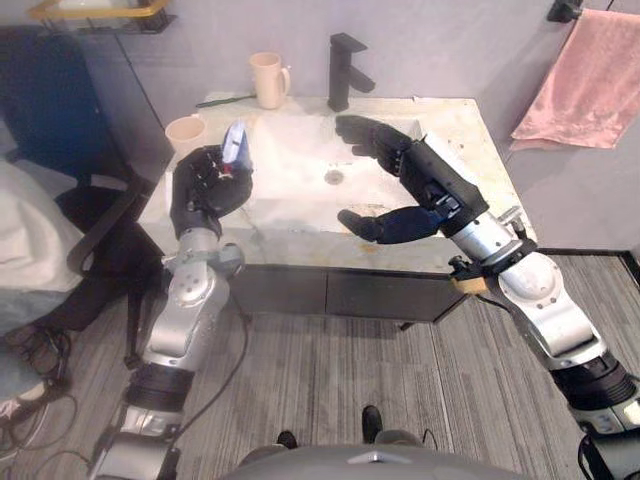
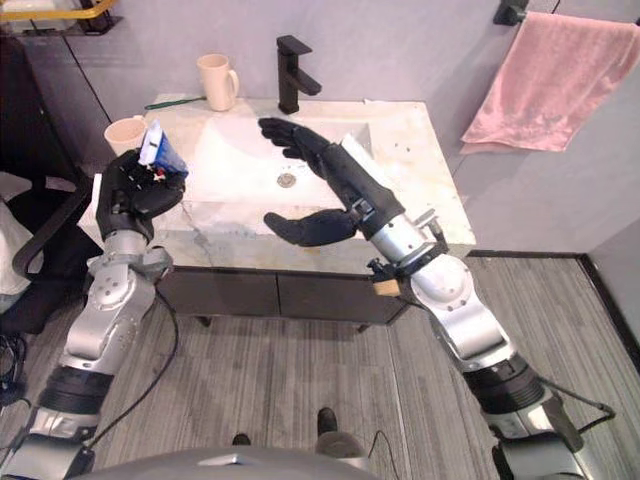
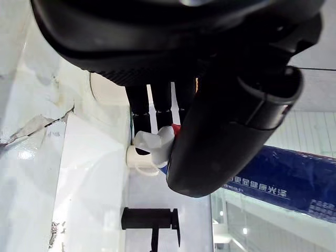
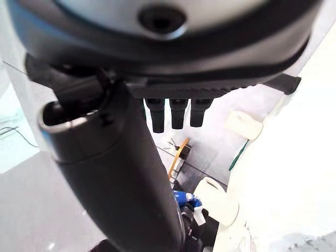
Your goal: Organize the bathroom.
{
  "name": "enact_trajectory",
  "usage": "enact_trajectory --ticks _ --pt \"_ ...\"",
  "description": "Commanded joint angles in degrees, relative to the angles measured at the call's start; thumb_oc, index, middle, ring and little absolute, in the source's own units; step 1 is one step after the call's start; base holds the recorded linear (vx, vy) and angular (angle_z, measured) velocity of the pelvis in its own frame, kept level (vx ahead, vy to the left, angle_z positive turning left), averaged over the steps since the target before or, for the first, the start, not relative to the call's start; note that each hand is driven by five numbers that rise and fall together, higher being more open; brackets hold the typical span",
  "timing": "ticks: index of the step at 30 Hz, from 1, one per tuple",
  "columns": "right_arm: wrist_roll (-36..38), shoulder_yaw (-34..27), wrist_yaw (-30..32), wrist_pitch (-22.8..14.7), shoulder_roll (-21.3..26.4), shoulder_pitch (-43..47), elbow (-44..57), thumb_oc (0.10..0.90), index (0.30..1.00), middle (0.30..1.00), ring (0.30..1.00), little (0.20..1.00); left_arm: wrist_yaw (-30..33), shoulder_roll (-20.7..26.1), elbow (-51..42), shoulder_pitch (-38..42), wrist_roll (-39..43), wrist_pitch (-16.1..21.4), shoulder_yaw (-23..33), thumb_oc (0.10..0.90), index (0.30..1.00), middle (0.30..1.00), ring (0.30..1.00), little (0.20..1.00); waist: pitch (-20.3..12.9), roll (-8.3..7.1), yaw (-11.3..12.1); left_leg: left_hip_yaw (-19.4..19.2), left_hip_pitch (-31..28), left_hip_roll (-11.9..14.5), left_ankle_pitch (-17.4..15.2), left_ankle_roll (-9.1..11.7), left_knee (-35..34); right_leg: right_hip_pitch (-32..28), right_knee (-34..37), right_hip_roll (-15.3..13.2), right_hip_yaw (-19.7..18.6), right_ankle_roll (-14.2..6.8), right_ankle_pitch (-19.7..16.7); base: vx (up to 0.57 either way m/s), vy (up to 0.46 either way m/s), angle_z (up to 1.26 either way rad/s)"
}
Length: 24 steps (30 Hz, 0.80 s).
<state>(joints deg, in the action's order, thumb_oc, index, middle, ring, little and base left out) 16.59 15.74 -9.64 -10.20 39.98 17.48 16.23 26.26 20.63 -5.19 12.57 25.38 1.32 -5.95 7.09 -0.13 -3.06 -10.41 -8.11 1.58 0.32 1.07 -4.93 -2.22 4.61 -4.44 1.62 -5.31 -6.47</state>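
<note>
Marble vanity top [image 1: 455, 150] spans the scene, basin [image 1: 300, 165] sunk in its middle. Right hand [image 1: 385, 185] hangs wide open over the basin. Left hand [image 1: 205, 185] grips a blue toothpaste tube [image 1: 236, 146] upright at the counter's left, with a cream cup [image 1: 185, 132] just beyond, nearest that hand.

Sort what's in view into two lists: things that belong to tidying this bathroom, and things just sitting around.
Part of the job:
- toothpaste tube, gripped in the left hand
- cup at the counter's left edge
- mug by the wall
- green toothbrush beside the mug
- right hand, open over the sink

Just lying about:
- black tap
- pink towel on its rail
- wall shelf
</note>
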Motion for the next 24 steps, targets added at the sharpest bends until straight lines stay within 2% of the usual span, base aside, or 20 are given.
enact_trajectory --ticks 1,7,14,24 --pt "2.5 0.0 0.7 -2.0 -3.3 9.6 0.0 0.800 0.900 0.900 0.900 0.900 0.3 2.7 -6.5 7.5 -1.1 8.2 -0.3 0.400 0.300 0.300 0.300 0.300 -6.1 -2.33 -0.1 5.3 0.5 -2.0 -4.0 -1.4 0.2 -1.9 0.4 1.6 -1.2 -0.3 5.4 0.00 0.000 0.00" --pt "4.2 4.4 -1.3 1.6 -4.5 14.4 0.3 0.800 0.900 0.900 0.900 0.900 0.6 2.6 -5.6 8.3 -0.6 7.3 -1.5 0.400 0.300 0.300 0.300 0.300 -6.4 -2.45 0.7 5.8 0.4 -2.0 -3.9 -1.3 0.2 -2.2 0.4 1.4 -0.9 -0.2 5.4 0.02 -0.004 0.04" --pt "6.0 9.3 -0.9 4.7 -6.8 20.8 -1.3 0.800 0.900 0.900 0.900 0.900 0.5 2.1 -4.6 9.0 -0.2 6.0 -3.0 0.400 0.300 0.300 0.300 0.300 -6.4 -2.69 2.1 6.8 0.4 -1.9 -3.6 -1.1 0.3 -2.6 0.4 1.1 -0.2 -0.2 5.4 0.01 -0.003 0.05" --pt "7.0 12.2 -0.5 6.0 -8.7 25.2 -2.0 0.800 0.900 0.900 0.900 0.900 0.7 2.1 -4.0 9.5 0.2 5.0 -4.0 0.400 0.300 0.300 0.300 0.300 -6.5 -2.89 3.4 7.9 0.6 -1.7 -3.4 -1.0 0.2 -2.9 0.4 0.8 0.8 -0.2 5.5 0.02 0.000 0.07"
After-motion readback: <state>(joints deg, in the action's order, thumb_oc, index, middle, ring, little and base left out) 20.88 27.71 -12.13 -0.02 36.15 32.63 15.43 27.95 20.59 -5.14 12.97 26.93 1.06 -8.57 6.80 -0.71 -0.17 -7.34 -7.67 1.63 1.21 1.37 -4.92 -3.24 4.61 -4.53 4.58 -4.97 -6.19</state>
